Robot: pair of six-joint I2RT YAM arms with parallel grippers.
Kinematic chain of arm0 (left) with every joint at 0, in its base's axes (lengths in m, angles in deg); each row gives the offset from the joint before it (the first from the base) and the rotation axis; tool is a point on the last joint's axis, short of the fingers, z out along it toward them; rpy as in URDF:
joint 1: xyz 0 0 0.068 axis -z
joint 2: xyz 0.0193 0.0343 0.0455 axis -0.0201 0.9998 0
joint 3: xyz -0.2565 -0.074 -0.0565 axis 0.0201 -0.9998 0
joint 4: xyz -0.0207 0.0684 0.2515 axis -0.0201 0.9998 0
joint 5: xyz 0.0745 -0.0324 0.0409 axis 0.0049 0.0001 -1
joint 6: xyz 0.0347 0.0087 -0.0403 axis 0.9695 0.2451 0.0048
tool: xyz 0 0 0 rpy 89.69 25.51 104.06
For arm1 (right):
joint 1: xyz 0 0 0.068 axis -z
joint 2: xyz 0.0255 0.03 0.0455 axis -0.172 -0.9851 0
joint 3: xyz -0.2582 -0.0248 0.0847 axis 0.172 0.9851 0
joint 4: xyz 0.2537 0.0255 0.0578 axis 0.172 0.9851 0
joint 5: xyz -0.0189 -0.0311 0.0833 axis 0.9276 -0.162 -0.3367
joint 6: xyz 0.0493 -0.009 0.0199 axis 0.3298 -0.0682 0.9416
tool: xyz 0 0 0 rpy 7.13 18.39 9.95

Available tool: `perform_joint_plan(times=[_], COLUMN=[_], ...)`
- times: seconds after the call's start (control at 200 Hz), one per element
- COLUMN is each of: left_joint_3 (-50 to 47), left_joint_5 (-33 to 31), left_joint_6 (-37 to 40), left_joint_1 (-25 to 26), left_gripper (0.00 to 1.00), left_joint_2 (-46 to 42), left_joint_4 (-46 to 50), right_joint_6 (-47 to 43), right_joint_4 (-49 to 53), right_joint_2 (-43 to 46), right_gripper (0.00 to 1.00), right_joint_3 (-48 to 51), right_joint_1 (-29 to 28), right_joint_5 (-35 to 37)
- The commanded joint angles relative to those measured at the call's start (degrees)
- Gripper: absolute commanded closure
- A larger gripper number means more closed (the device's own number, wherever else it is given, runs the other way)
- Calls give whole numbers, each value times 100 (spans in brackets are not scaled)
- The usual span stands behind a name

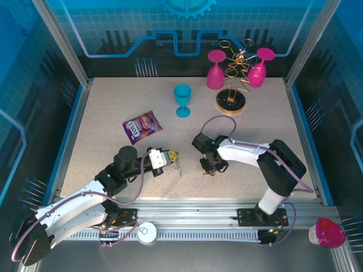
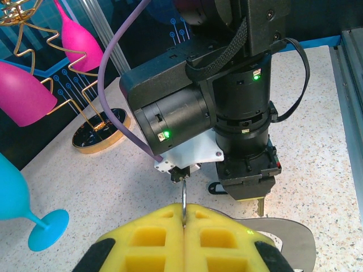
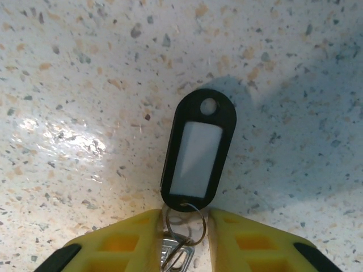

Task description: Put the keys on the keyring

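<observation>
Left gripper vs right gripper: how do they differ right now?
1. Jaws: the left gripper is pressed fully shut on the thin keyring. The right gripper has its jaws slightly apart around the keys, with the black tag sticking out.
2. Pose: the left gripper points sideways across the table, while the right gripper points straight down at it.
Shared: yellow finger pads, though only the left gripper holds its part.

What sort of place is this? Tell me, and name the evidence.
Probably a robotics lab test cell: a speckled beige tabletop fenced by aluminium frame posts and blue circuit-patterned panels, with two white-and-black robot arms.
</observation>
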State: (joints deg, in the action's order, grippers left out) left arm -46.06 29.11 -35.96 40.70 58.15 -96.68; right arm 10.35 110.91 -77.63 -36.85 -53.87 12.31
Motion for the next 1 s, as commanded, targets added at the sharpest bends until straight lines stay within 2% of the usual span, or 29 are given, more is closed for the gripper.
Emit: perform_joint_plan(times=[0.0, 0.24, 0.54, 0.88, 0.996], left_joint_3=[10, 3, -4, 1, 2], left_joint_5=[62, 64, 62, 74, 85], left_joint_6=[31, 34, 36, 33, 32], left_joint_1=[20, 25, 26, 25, 21], left_gripper=[100, 100, 100, 100, 100], left_joint_2=[-36, -45, -47, -68, -71], left_joint_4=[-84, -77, -80, -69, -68], right_joint_6=[106, 191, 371, 425, 443], right_joint_4=[299, 373, 569, 458, 475], right_joint_2=[139, 137, 338, 179, 139], right_gripper=[71, 73, 65, 65, 69], right_joint_3=[-117, -128, -125, -68, -60], right_joint_1=[-101, -203, -322, -402, -402], right_joint_5=[155, 139, 277, 153, 237])
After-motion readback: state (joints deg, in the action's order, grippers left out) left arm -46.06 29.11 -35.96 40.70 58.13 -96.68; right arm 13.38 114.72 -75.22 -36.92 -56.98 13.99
